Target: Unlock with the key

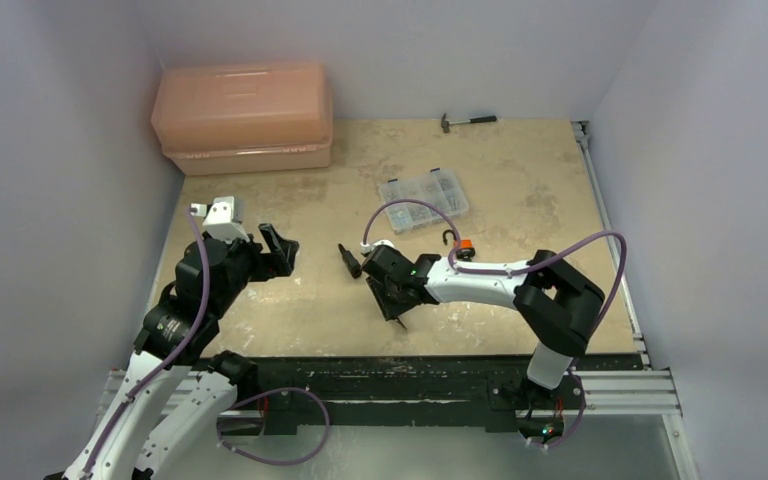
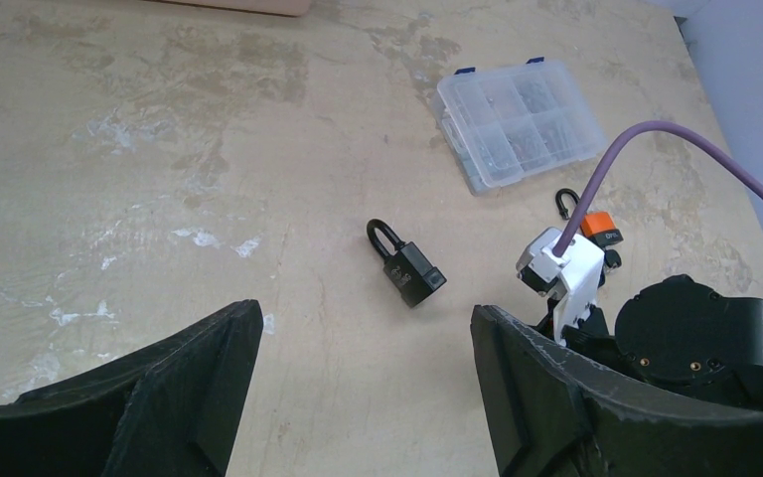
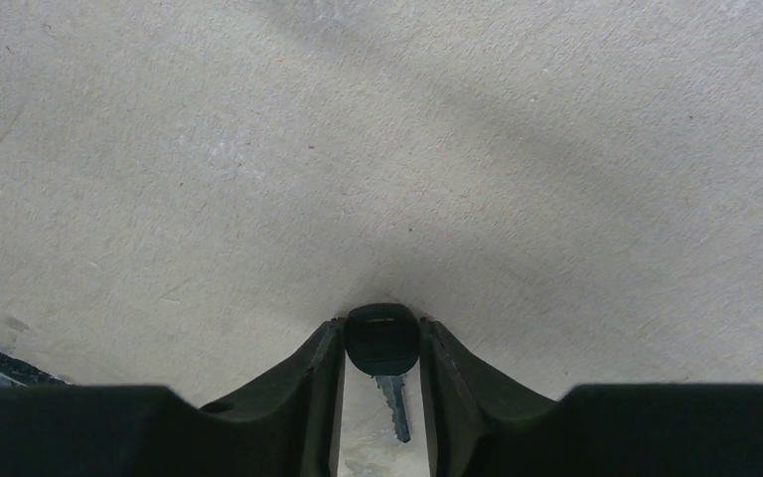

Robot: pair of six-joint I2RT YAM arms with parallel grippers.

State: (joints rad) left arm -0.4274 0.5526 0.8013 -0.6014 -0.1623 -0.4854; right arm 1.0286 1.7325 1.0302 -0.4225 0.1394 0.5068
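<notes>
Well, from above, the right gripper (image 1: 396, 298) sits low on the table (image 1: 520, 190) to grab the key, near the black padlock (image 1: 348, 261). From the left wrist, the left gripper (image 2: 363, 343) hangs wide open and empty, facing that padlock. From the right wrist, the key (image 3: 381, 340) lies flat, its black head pinched between both fingers.

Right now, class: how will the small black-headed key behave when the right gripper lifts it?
Likely light and stiff: the key is small, its metal blade thin. It may pivot or slip, since the right gripper pinches only its rounded head's edges.
</notes>
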